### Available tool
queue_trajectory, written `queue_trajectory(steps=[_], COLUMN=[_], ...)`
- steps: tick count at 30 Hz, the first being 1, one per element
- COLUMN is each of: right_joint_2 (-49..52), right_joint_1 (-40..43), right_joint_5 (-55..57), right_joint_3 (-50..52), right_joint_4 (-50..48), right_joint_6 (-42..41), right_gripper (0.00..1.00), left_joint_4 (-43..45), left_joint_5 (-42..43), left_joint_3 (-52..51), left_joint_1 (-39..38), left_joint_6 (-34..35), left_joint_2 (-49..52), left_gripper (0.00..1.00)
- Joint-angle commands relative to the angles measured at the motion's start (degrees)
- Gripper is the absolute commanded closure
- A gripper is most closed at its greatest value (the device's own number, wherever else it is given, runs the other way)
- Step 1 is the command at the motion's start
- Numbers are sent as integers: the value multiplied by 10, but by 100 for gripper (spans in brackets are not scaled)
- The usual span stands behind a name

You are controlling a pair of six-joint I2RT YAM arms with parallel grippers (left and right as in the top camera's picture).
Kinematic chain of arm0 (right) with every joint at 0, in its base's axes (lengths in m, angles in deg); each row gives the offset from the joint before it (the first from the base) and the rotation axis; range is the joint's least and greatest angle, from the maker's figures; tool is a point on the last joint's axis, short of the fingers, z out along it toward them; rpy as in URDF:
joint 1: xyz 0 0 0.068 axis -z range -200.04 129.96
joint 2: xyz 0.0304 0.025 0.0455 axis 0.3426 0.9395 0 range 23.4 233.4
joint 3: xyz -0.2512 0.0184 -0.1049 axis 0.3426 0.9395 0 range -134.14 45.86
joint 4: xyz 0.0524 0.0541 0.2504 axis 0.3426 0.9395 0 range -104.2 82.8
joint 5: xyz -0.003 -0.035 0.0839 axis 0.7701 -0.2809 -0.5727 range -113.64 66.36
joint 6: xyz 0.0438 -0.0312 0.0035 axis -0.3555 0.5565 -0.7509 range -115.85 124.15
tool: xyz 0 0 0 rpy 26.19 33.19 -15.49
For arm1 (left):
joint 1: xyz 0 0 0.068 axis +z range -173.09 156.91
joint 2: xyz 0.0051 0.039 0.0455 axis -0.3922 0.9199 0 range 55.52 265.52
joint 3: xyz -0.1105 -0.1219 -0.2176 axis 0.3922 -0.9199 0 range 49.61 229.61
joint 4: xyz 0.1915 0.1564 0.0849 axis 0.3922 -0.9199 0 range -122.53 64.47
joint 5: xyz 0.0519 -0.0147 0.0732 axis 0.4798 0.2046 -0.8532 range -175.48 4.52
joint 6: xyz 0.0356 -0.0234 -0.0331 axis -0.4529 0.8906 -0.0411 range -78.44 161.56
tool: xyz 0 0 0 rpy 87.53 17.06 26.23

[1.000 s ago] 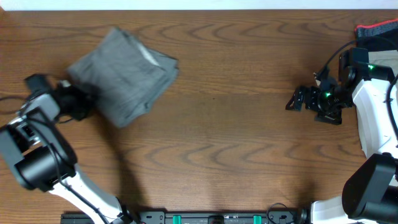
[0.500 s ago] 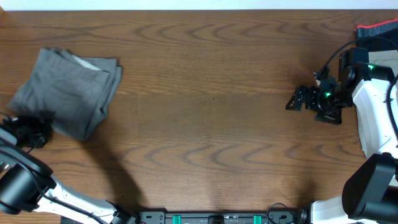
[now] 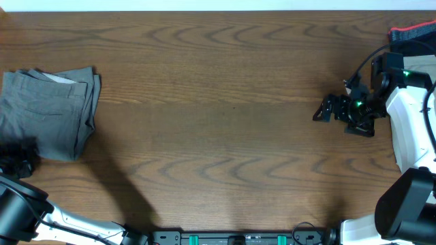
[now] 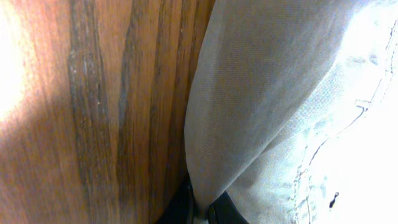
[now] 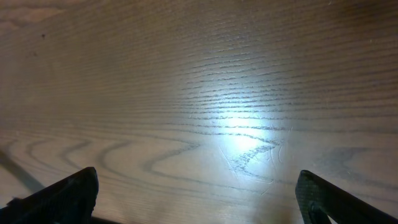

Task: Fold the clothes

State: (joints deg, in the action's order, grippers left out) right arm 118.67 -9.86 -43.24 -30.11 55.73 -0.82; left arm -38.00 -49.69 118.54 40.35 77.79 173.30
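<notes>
The clothes point(image 3: 48, 112), folded grey-green shorts with a stitched pocket, lie at the table's far left edge. My left gripper point(image 3: 19, 160) sits at their near left corner, shut on a pinch of the fabric. In the left wrist view the clothes point(image 4: 286, 93) fill the right side, and my left gripper point(image 4: 200, 210) clamps a fold of cloth at the bottom edge. My right gripper point(image 3: 323, 109) stands open at the far right, over bare wood. In its wrist view, my right gripper point(image 5: 199, 196) has wide-apart fingertips point(image 5: 74, 190) with nothing between them.
The wooden table point(image 3: 225, 136) spans the whole view. A red and black object point(image 3: 413, 32) lies at the back right corner, behind the right arm. The clothes lie close to the table's left edge.
My left gripper has dragged the clothes from the back left toward the far left edge, and they have turned to lie squarer. The right arm has not moved.
</notes>
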Motion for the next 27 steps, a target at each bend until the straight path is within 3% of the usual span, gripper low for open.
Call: queue_trajectory(steps=[1, 4, 20, 21, 27], right_joint_2=[-11, -11, -11, -11, -11], right_joint_1=[3, 3, 3, 3, 3], right_joint_5=[-3, -3, -3, -3, -3], right_joint_3=[-6, -6, -6, -6, -6], right_joint_4=[2, 2, 2, 2, 8], right_joint_6=[1, 1, 1, 1, 2], right_gripper=[1, 1, 1, 1, 1], left_joint_4=[7, 5, -2, -3, -1], left_joint_5=[-20, -19, 52, 52, 52], left_joint_3=[-8, -8, -7, -7, -3], left_joint_1=[2, 2, -15, -16, -16], left_joint_6=[5, 5, 35, 36, 44], left_joint_2=[11, 11, 8, 5, -9], left_gripper=[93, 86, 83, 78, 69])
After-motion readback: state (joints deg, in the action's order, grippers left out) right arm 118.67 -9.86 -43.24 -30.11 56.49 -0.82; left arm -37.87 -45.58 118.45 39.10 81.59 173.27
